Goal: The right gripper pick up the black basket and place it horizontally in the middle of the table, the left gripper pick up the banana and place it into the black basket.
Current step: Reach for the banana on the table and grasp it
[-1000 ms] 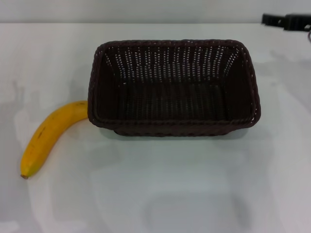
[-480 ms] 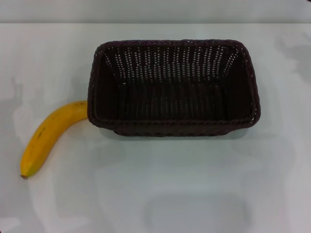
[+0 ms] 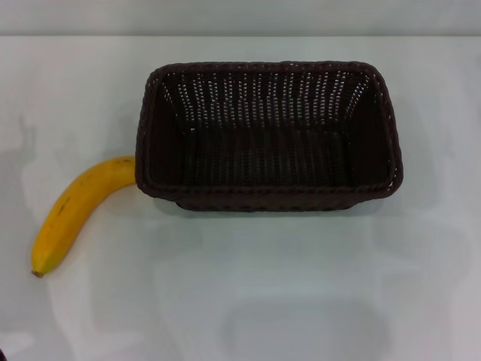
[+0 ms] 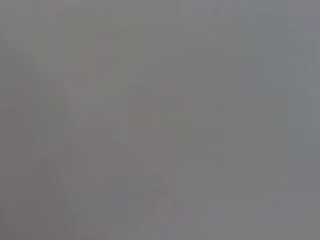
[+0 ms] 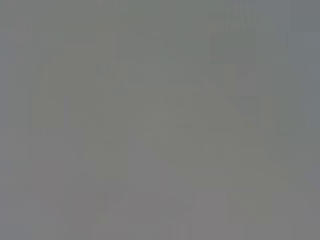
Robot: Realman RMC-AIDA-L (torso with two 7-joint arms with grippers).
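Note:
The black basket [image 3: 268,135] stands upright and lengthwise across the middle of the white table [image 3: 301,286] in the head view, and it holds nothing. The banana [image 3: 75,209] lies on the table at the basket's left, its upper end touching the basket's left front corner and its dark tip pointing to the front left. Neither gripper shows in the head view. Both wrist views show only a plain grey blur with no fingers and no objects.
The table's far edge runs along the top of the head view, with a grey wall behind it. Bare white tabletop lies in front of the basket and on its right.
The right gripper was at the top right edge of the head view one second ago and has left the view. The basket and the banana have not moved.

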